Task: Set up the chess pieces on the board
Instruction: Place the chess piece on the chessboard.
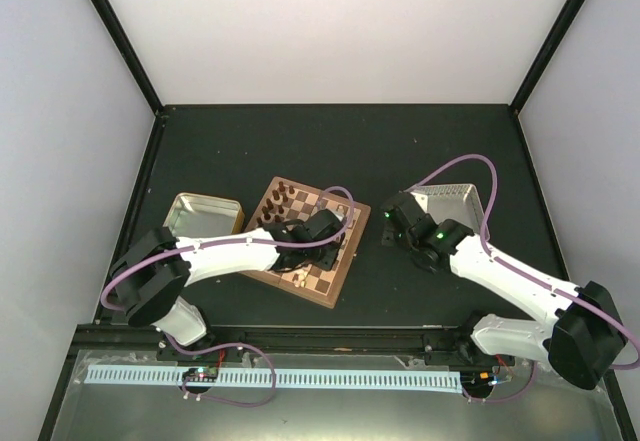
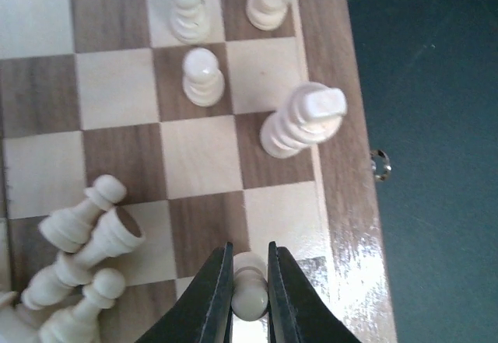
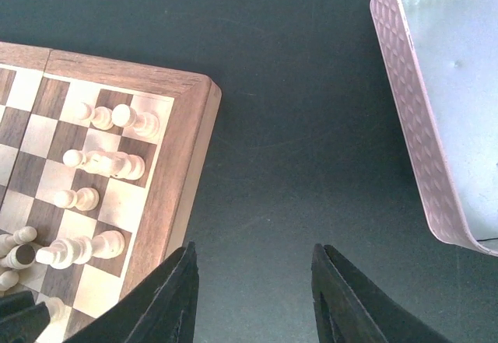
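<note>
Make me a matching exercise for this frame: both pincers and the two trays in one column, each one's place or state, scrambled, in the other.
Column one
1. left pincer
2. right pincer
3. gold tin tray
4. pinkish-grey tray

Column two
A. open, above bare table just off the board rim
B. on the table, left of the board
C. shut on a cream pawn over the board's edge squares
D. on the table, right of the board

Pairs: 1-C, 2-A, 3-B, 4-D
</note>
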Action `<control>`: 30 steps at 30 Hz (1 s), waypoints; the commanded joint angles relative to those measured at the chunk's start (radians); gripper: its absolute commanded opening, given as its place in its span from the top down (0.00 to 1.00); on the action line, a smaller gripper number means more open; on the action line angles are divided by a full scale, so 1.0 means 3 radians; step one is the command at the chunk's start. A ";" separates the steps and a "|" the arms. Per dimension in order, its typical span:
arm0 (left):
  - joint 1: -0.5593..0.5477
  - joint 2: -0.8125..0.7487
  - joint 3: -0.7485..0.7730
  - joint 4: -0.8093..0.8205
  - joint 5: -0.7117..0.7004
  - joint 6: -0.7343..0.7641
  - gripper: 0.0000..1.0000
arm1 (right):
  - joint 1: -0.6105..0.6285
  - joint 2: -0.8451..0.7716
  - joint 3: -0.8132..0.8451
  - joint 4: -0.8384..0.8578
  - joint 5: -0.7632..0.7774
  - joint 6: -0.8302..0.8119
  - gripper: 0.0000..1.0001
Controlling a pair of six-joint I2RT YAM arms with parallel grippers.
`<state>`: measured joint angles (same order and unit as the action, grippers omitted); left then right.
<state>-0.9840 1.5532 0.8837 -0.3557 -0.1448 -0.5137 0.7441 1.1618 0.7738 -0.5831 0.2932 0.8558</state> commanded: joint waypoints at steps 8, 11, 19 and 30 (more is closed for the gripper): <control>0.0105 0.0262 0.0460 -0.0035 -0.0418 0.0015 0.92 | -0.0028 -0.0083 -0.0053 0.0094 -0.0015 0.0060 0.59; 0.0119 0.0337 0.0495 -0.0011 -0.0392 0.0029 0.92 | -0.0028 -0.0090 -0.0067 0.0103 -0.0026 0.0059 0.59; 0.0163 0.0484 0.0480 0.0044 -0.0370 0.0041 0.91 | -0.0028 -0.0040 -0.0053 0.0131 -0.0076 0.0037 0.59; 0.0201 0.0552 0.0445 0.0146 -0.0336 0.0085 0.88 | -0.0026 0.0023 -0.0025 0.0136 -0.0126 0.0016 0.59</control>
<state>-0.9344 1.6981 0.9993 -0.3424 -0.2420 -0.5049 0.7433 1.1641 0.7612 -0.5602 0.2512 0.8585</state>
